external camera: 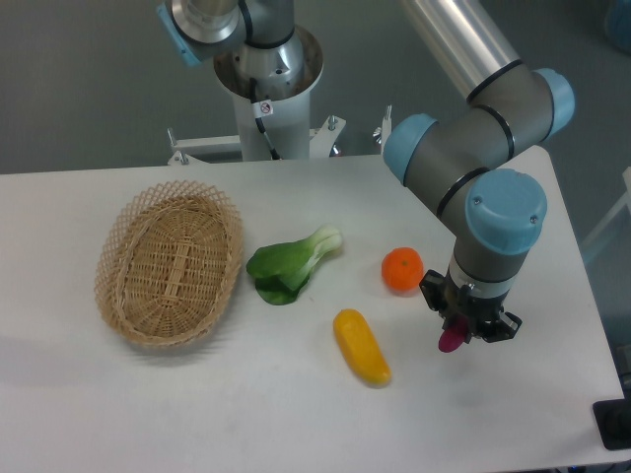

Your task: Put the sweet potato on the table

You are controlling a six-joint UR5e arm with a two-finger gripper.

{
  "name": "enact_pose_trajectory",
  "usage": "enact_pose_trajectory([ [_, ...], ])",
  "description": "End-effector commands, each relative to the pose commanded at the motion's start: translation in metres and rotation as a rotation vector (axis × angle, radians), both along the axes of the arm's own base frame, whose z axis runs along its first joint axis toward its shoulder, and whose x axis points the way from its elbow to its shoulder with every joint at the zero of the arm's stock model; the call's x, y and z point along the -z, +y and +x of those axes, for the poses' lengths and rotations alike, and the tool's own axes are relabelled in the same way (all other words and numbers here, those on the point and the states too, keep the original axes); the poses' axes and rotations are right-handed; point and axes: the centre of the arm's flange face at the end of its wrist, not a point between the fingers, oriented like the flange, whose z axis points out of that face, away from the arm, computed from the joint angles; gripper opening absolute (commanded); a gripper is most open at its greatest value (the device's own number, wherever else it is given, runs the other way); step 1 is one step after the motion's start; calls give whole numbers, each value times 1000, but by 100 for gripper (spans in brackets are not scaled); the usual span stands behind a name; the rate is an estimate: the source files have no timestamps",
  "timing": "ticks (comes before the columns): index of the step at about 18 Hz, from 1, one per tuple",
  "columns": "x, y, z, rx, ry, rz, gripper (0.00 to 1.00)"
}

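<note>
- Sweet potato, a slim magenta-purple finger-shaped vegetable, was the object of the task, but the large flat white table with rounded corners is taken first as the biggest thing and the landmark for all places below.
- The oval woven wicker basket sat on the table's left part, with nothing visible inside it.
- The grey-and-blue arm's black two-finger gripper hung over the table's right part, its fingers clamped on the sweet potato.
- The leafy green bok choy lay near the table's middle, just right of the basket.
- The fat yellow oblong vegetable lay toward the table's front, left of the gripper and apart from it.
- The round orange fruit sat on the table just behind and left of the gripper, the nearest neighbour.
- The sweet potato showed only its lower tip, poking out below the fingers; whether it touched the table could not be told.
- Judged step: holding the sweet potato over the table's right part, at a height that could not be told. The next move called for whatever descent remained and then parting the fingers; nothing lay on the bare patch beneath.
</note>
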Motion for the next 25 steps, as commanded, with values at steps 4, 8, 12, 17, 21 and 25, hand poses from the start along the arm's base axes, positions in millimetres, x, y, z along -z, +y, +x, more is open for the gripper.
enact_pose_trajectory([
  [4,1,0,0,-1,-1,-1,27],
  [8,-1,0,0,-8,1,1,27],
  [12,4,1,0,-17,-4,-4,27],
  [17,6,3,1,-18,-9,-3,27],
  [21,9,6,3,-35,-12,-1,27],
  [25,12,18,13,-41,-9,6,27],
])
